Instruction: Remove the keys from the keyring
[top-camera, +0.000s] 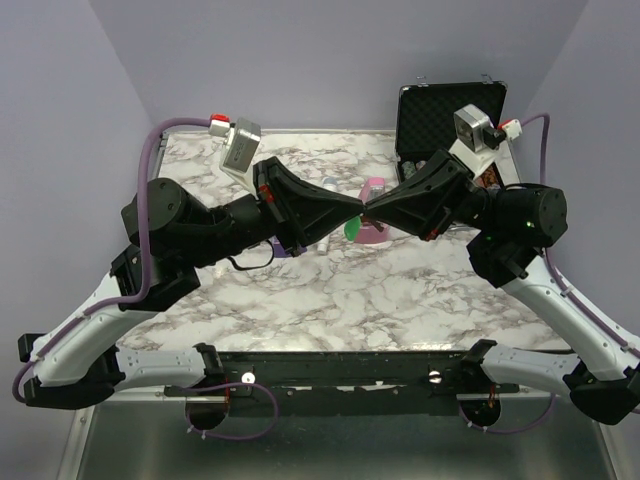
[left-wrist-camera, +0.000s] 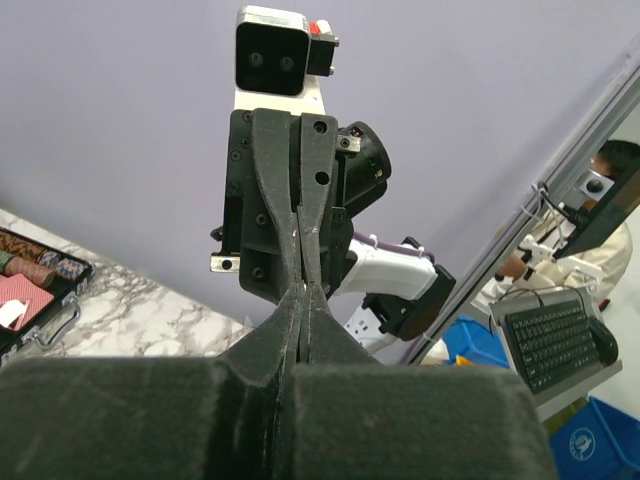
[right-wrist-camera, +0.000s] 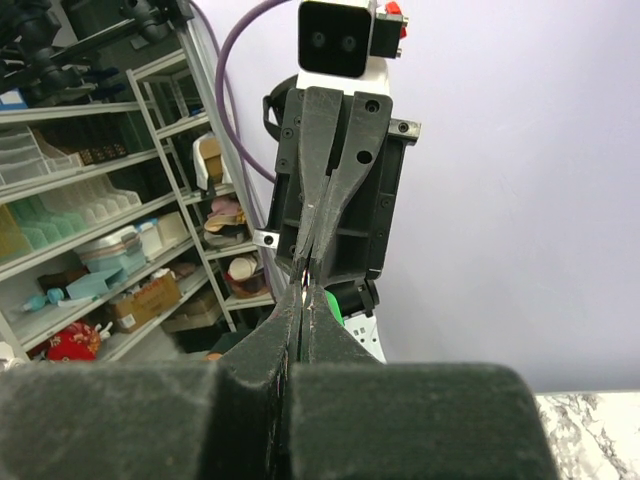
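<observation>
step: looks like the pull-apart itself, both arms nose to nose in the air over the middle of the counter (top-camera: 330, 300), a bit toward the far edge
left fingers (left-wrist-camera: 270, 335): clenched, just a hairline slit between them
right fingers (right-wrist-camera: 265, 340): clenched too, tips butting right up against the left ones
green key (top-camera: 352, 230): dangling just under where the tips meet, off the counter, near side of the pink thing (top-camera: 375, 188)
keyring: honestly can't make it out, too tiny. My guess is it's pinched at that meeting point, but I can't tell which side has it
black case (top-camera: 430, 110): open at the far right corner, not involved
next move: imo one side holds firm while the other works the key along the ring's coil to the gap. Small twist, not a yank
risk: a slip drops the key
</observation>
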